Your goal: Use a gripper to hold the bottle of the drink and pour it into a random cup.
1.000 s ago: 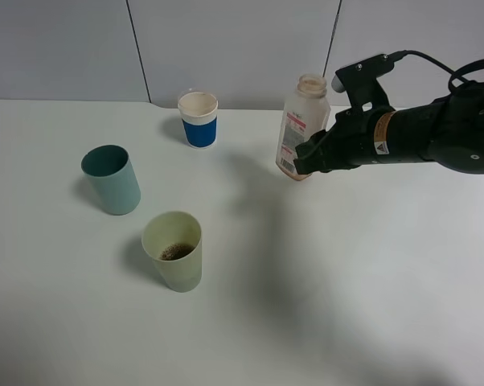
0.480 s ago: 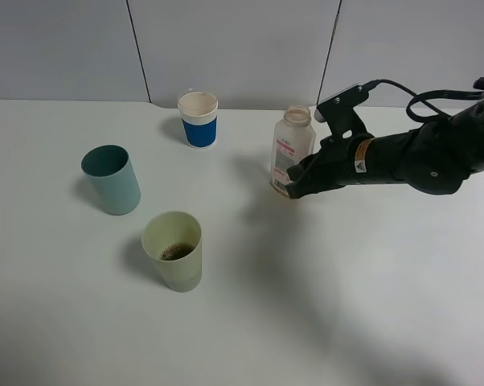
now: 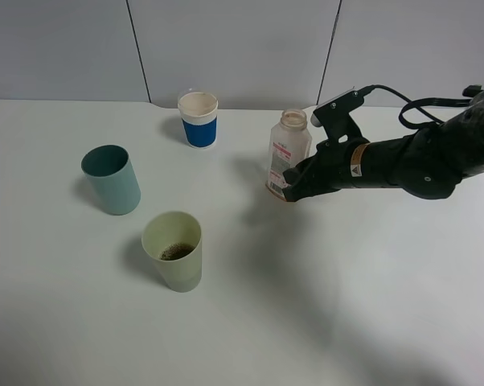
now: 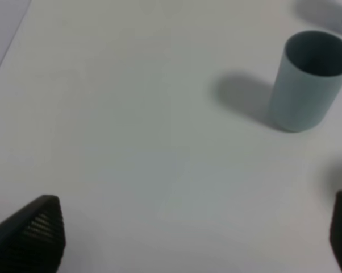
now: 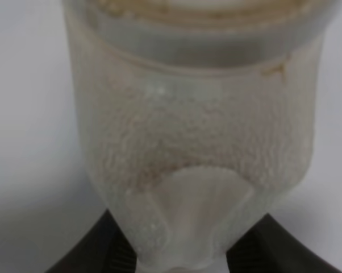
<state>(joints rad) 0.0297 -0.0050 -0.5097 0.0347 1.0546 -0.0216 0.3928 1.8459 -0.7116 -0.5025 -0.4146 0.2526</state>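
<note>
My right gripper [image 3: 294, 178] is clamped on the bottle [image 3: 288, 153], down near its base, with the black finger plates squeezing it from both sides. The bottle is pretty much upright, maybe leaning a touch, with its open neck facing up and no cap on it. I can't tell from the high camera whether its base is actually touching the worktop [image 3: 346, 305] or just above it. It sits right of the middle, toward the back. In my right wrist view the bottle [image 5: 196, 142] fills nearly the whole frame: frosted, bumpy plastic with a brownish tint inside, and my two dark fingers [image 5: 88, 250] pinching it at the edge of the picture.

The pale yellow-green cup [image 3: 173, 251] stands well apart from the bottle, nearer the front and to the left, with a bit of dark brown drink in the bottom. A teal cup [image 3: 111, 179] is behind it to the left, and a white cup with a blue band [image 3: 198, 118] is at the back.

My left gripper [image 4: 194, 233] has its tips spread far apart over bare worktop, holding nothing, with the teal cup [image 4: 309, 79] ahead of it.
</note>
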